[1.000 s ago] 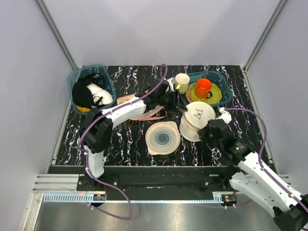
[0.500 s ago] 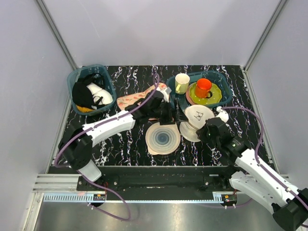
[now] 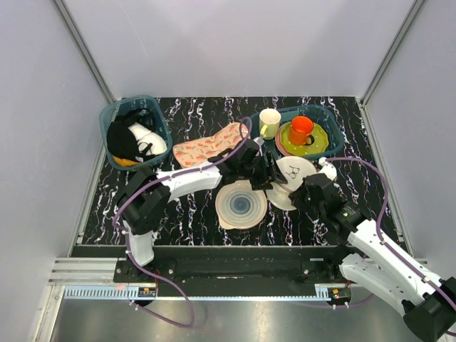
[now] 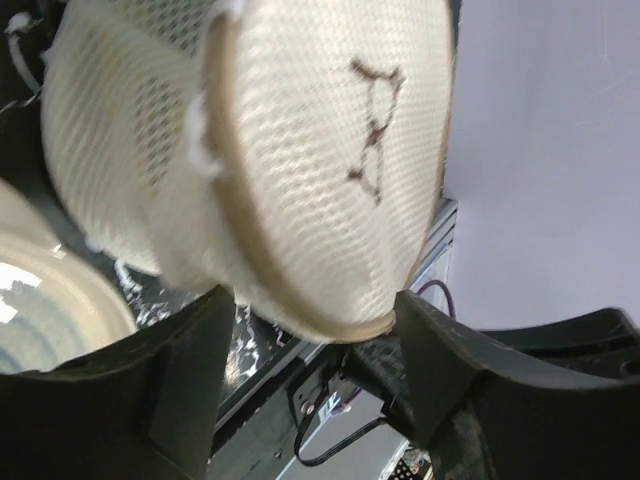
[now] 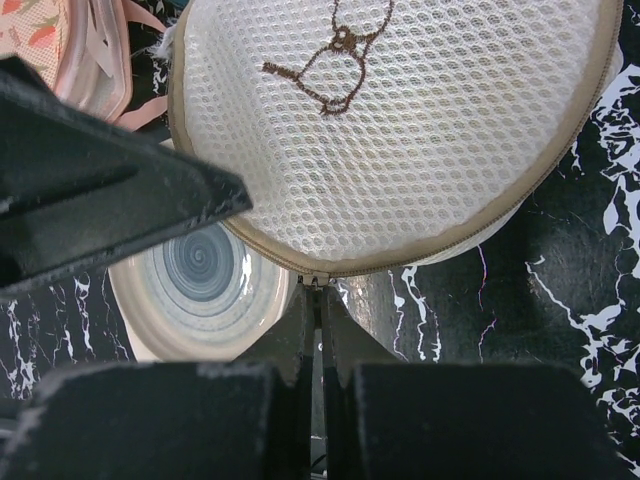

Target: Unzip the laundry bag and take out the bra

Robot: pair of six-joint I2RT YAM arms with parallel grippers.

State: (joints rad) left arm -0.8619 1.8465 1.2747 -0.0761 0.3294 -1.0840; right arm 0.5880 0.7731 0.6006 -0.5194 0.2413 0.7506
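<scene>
The white mesh laundry bag (image 3: 294,173) lies tilted mid-table with its brown line drawing facing up. It also shows in the left wrist view (image 4: 300,170) and the right wrist view (image 5: 400,130). My right gripper (image 3: 308,194) is shut on the zipper pull at the bag's near rim (image 5: 321,290). My left gripper (image 3: 268,173) is open at the bag's left side. Its jaws stand wide on either side of the bag's lower rim (image 4: 310,335), and the right finger (image 4: 450,370) touches that rim. The bra is not in view.
A pale ringed disc (image 3: 241,204) lies just left of the bag, close under both grippers. The pink carrot-patterned cloth (image 3: 210,146) lies behind the left arm. A teal bin of dark clothes (image 3: 135,132) stands back left. A teal bin with plates and an orange cup (image 3: 306,134) and a cream cup (image 3: 269,122) stand behind the bag.
My left gripper has come forward and right to the bag's side. The pink cloth now lies less covered by my left arm. The bag has tipped lower; my right gripper stays at its near rim.
</scene>
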